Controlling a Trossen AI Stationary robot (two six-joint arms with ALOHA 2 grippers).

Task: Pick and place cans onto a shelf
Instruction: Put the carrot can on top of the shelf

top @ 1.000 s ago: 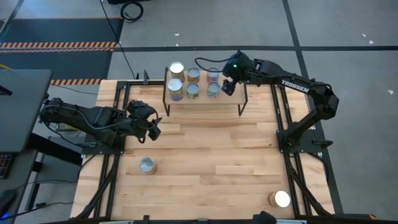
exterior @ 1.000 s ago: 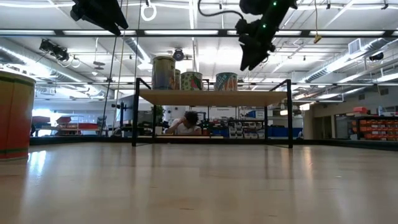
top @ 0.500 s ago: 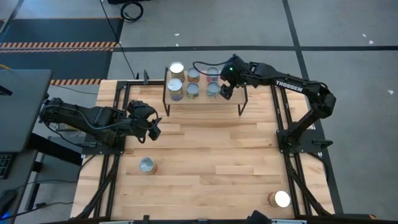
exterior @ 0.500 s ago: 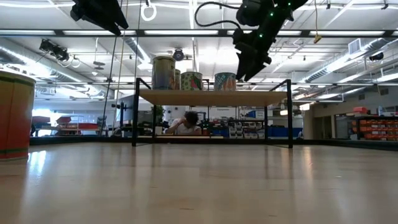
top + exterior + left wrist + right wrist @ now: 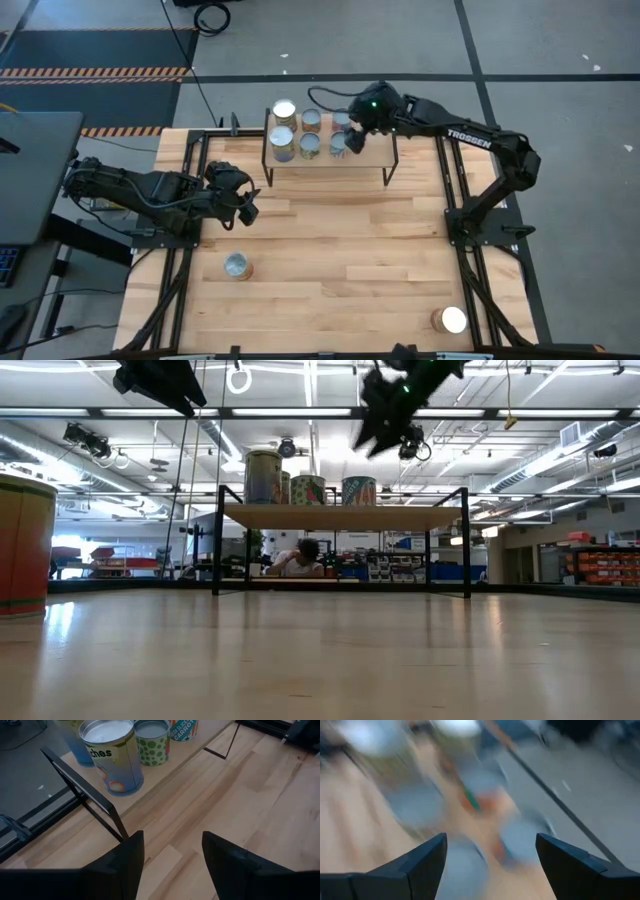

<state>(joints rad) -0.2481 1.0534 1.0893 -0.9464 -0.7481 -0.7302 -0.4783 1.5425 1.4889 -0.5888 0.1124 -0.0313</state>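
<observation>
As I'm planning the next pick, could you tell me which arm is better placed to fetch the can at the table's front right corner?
Right, probably: the can lies on its side of the table, and the right gripper is open and empty over the shelf. The left gripper is farther away.

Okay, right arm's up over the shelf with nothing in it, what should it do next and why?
Probably move on leftward over the shelf, among the cans there. The right gripper is open and empty above the shelf, and it is already moving that way; the can near the left gripper suits the left arm.
</observation>
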